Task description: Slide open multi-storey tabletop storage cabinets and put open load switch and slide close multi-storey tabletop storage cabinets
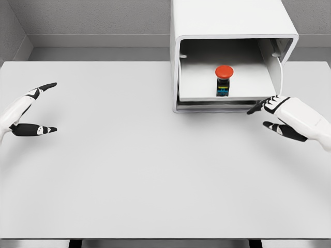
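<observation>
At the far right of the white table (129,170), the storage cabinet (230,31) stands with its drawer (207,90) pulled out toward the robot, and the load switch (224,80) — red mushroom button on top, dark body with coloured terminals beneath — stands upright on the drawer floor, close to its front edge, about midway across. With the switch already inside, the part of the task that appears to remain is sliding the drawer shut.

The right hand (276,116) sits just at the drawer's front right corner, empty, its fingers loosely spread; the extended fingertips (254,110) reach to the front lip, though whether they actually touch it cannot be told from this angle. That placement makes sense for a push: a hand at the drawer front, holding nothing, is set to press the drawer back into the cabinet shell. Pushing from one corner could skew the drawer on its slides, so a more central contact would likely be safer — and a gentle push would keep the upright switch from tipping.

The left hand (28,111) rests well apart at the table's left edge, open and empty, thumb and forefinger parted, seemingly parked out of the way.
</observation>
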